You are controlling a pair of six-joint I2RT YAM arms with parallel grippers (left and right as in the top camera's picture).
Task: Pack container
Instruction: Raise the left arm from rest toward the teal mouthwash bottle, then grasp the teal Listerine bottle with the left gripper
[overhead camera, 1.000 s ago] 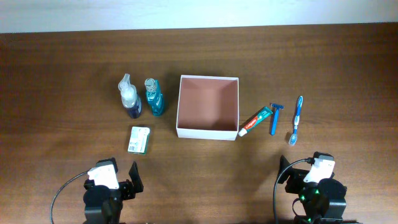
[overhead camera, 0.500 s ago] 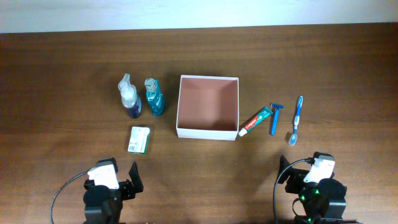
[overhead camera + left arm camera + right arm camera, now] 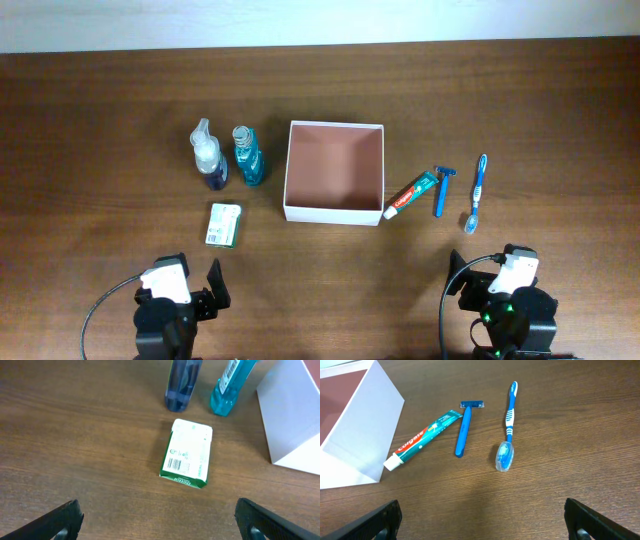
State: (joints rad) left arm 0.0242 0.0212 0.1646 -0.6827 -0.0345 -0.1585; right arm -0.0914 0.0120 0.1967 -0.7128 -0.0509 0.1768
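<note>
Your container (image 3: 335, 170) sits mid-frame in the overhead view, up and inward from both pincers, its reddish-brown floor bare. Both the left pincer (image 3: 157, 512) and the right pincer (image 3: 482, 512) are released, fingers spread wide at the bottom edge. The nearest pick is probably the packet (image 3: 187, 452): it lies dead ahead of the left pincer, flat glossy card, long axis running up-frame, with the container's white wall at upper right. On the right, the soft toothpaste (image 3: 422, 440) lies diagonally with its cap beside the wall; the thin, hard razor (image 3: 464, 427) and toothbrush (image 3: 507, 425) run almost upright in frame.
</note>
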